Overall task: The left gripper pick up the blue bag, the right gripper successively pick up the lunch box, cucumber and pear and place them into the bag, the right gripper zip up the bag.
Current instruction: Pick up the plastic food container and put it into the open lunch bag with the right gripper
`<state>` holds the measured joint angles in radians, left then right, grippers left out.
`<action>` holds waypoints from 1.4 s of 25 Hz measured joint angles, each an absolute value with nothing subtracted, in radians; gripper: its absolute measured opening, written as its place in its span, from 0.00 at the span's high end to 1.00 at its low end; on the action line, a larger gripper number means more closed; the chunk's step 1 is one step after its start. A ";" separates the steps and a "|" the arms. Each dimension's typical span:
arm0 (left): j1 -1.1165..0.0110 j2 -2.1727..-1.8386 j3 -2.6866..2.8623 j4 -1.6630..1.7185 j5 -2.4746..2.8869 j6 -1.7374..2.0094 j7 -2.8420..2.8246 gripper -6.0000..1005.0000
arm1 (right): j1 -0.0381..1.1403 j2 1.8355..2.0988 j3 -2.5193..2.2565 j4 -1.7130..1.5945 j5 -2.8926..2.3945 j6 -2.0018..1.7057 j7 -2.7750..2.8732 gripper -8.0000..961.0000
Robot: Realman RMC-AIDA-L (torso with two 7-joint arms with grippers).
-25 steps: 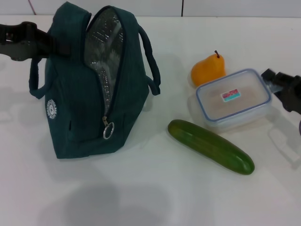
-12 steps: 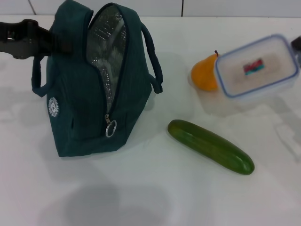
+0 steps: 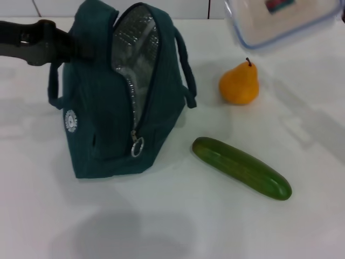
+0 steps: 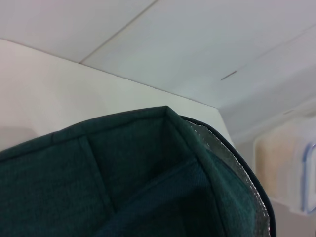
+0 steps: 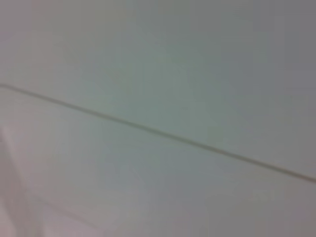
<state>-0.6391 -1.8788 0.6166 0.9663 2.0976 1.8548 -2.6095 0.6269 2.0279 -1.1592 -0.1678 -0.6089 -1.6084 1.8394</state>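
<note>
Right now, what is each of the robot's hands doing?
Left hand: at the blue bag's top edge; grip hidden.
Right hand: out of view; the lunch box is up off the table.

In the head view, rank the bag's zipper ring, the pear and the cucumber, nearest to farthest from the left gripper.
1. Zipper ring, on the blue bag held at the left gripper.
2. Pear, right of the bag.
3. Cucumber, front right.

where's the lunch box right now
In the head view the lunch box is raised off the table at the top right edge, above and behind the pear, to the right of the open blue bag.
</note>
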 joint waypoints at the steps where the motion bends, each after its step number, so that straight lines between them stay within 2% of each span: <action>1: -0.641 -1.882 0.617 0.966 2.093 1.855 -2.610 0.95 | 0.650 2.028 -1.160 -0.168 -0.609 -1.608 1.842 0.90; 12: -0.655 -1.920 0.618 0.966 2.057 1.852 -2.608 0.95 | 0.818 2.028 -1.207 -0.132 -0.608 -1.589 1.844 0.90; 27: -0.655 -1.956 0.620 0.966 2.071 1.840 -2.581 0.94 | 0.872 2.028 -1.351 -0.144 -0.607 -1.462 1.840 0.89; 35: -0.649 -1.959 0.620 0.917 2.065 1.831 -2.553 0.94 | 0.855 2.028 -1.500 -0.199 -0.604 -1.345 1.837 0.88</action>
